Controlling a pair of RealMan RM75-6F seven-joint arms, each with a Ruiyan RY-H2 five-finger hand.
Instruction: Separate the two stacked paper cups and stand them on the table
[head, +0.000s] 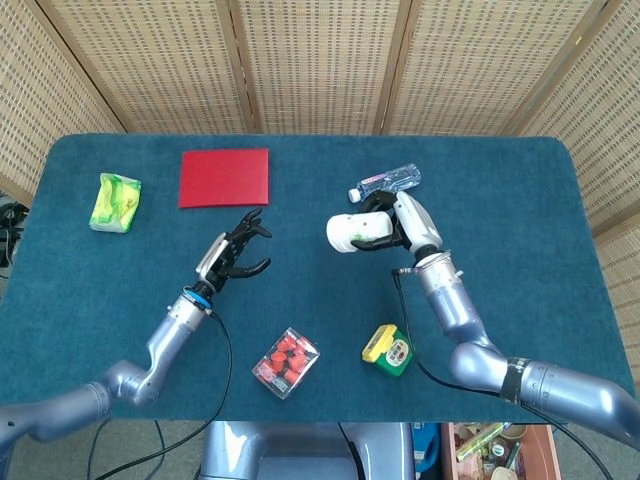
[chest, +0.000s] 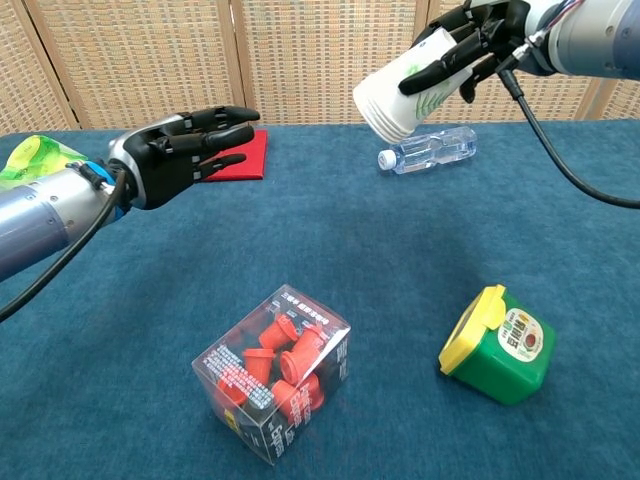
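The stacked white paper cups (head: 352, 231) (chest: 405, 88) with a green print hang tilted in the air, rim end pointing left. My right hand (head: 400, 222) (chest: 468, 40) grips them around the body. My left hand (head: 240, 249) (chest: 185, 148) floats above the table to the left of the cups with its fingers spread and nothing in them. A clear gap lies between the left fingertips and the cups.
A clear water bottle (head: 385, 183) (chest: 428, 150) lies behind the cups. A box of red pieces (head: 286, 362) (chest: 277, 372) and a green-and-yellow container (head: 388, 350) (chest: 498, 343) sit near the front edge. A red mat (head: 225, 177) and a green packet (head: 115, 202) lie far left.
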